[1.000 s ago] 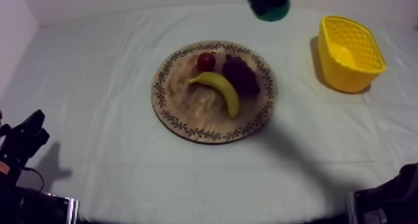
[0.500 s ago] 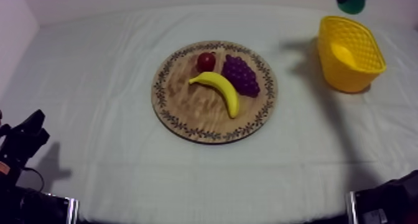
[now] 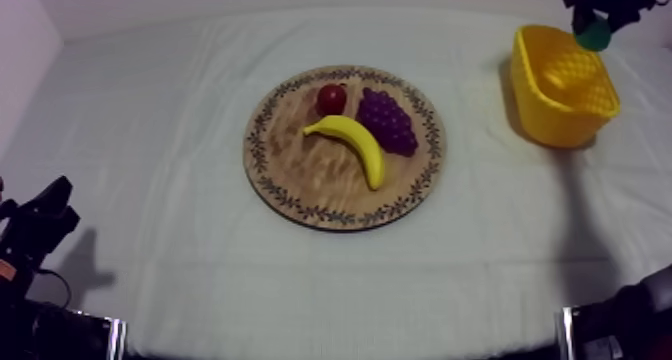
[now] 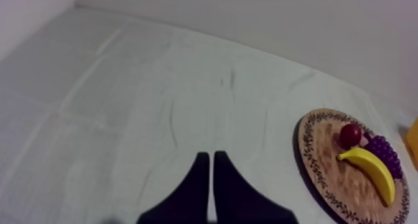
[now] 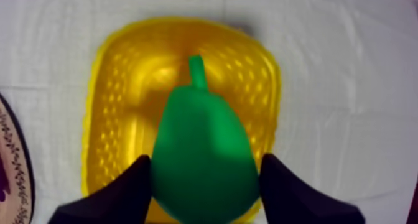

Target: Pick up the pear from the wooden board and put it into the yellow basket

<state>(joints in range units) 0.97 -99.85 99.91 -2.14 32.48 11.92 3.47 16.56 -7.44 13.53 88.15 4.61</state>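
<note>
Grey-white cloth (image 3: 150, 104) spreads under everything. Right gripper (image 5: 205, 177) is clamped on the green pear (image 5: 202, 139) — yellow basket (image 5: 118, 83) beneath it. Left gripper (image 4: 208, 161) rests empty, fingers pressed together — wooden board (image 4: 320, 152) well to the right.

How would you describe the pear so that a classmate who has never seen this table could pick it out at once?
Find the yellow basket at the right side of the table. Over it hangs the right gripper, its fingers shut on the pear. It is the only green fruit, and the only one off the wooden board.
</note>
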